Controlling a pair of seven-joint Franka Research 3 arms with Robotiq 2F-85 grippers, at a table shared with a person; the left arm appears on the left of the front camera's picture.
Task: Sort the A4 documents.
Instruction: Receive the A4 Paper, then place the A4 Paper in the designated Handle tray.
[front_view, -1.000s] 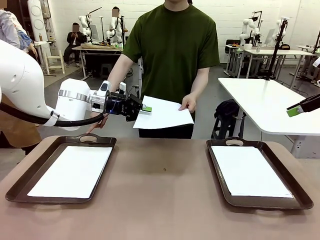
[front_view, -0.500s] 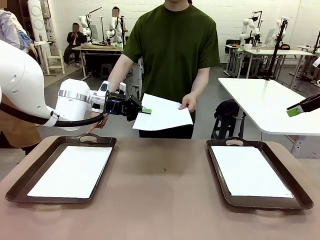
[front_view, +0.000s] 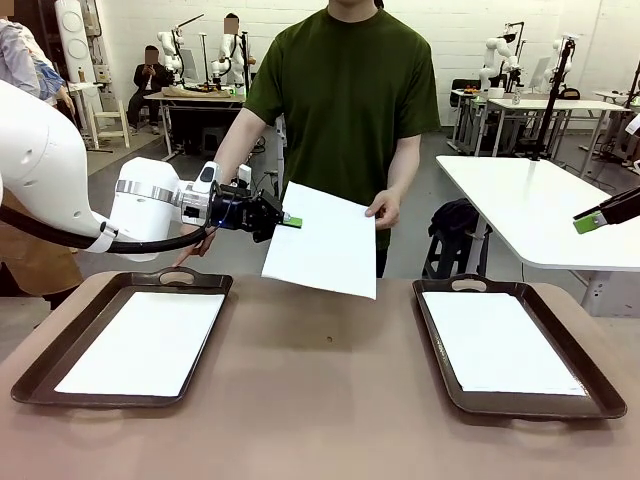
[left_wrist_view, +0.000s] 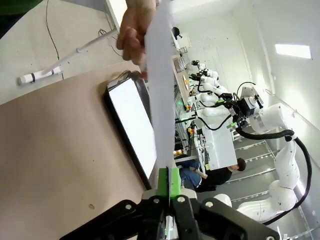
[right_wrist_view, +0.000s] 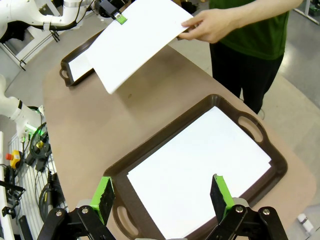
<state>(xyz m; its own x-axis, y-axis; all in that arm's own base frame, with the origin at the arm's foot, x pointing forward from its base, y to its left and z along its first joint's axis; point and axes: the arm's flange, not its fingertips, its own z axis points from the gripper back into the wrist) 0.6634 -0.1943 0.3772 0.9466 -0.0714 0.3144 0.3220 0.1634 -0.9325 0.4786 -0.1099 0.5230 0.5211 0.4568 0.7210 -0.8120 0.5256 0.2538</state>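
Left gripper (front_view: 290, 221) sits mid-left of the front view, above the worktop (front_view: 320, 400), jaws clamped on the left edge of a held A4 sheet (front_view: 325, 240). Sheet hangs in the air at frame centre, tilted down toward the camera, lower corner just over the worktop's far edge. Person's hand (front_view: 383, 208) pinches the sheet's upper right corner, so it is held at both ends. In the left wrist view the green pads (left_wrist_view: 175, 182) are shut on the sheet edge (left_wrist_view: 160, 90), seen nearly edge-on running up the frame, w/ the hand (left_wrist_view: 134, 30) at top.

Left tray (front_view: 60, 350) at lower left holds a white sheet (front_view: 145, 340) flat on its floor. Right tray (front_view: 440, 350) at lower right holds another sheet (front_view: 500, 340), also flat.

Right gripper (right_wrist_view: 162, 192) hovers over the right tray (right_wrist_view: 150, 155) in the right wrist view, jaws wide apart, nothing between them. In the front view only its green tip (front_view: 590, 222) pokes in at the right edge, well apart from the held sheet.
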